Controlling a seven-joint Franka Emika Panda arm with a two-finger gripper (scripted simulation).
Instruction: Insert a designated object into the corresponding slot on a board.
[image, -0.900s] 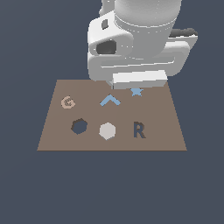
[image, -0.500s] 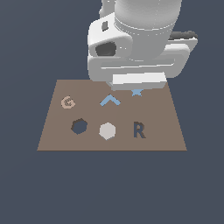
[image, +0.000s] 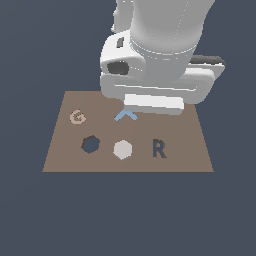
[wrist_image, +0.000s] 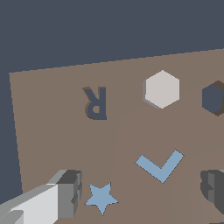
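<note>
One spread, empty gripper (wrist_image: 140, 194) I hold over the chevron (wrist_image: 160, 165); hexagonal piece (wrist_image: 162, 89) lies ahead, beside the slot (wrist_image: 213, 98).

Flat, even simulator light, fairly dim overall, no glare. Soft faint shadow lies on the flat brown rectangular board (image: 65, 150) under the arm. Edges look slightly blurry and low-res in both views; no lens distortion visible.

Elevated exterior, close wrist; shared board (image: 60, 155)
</note>
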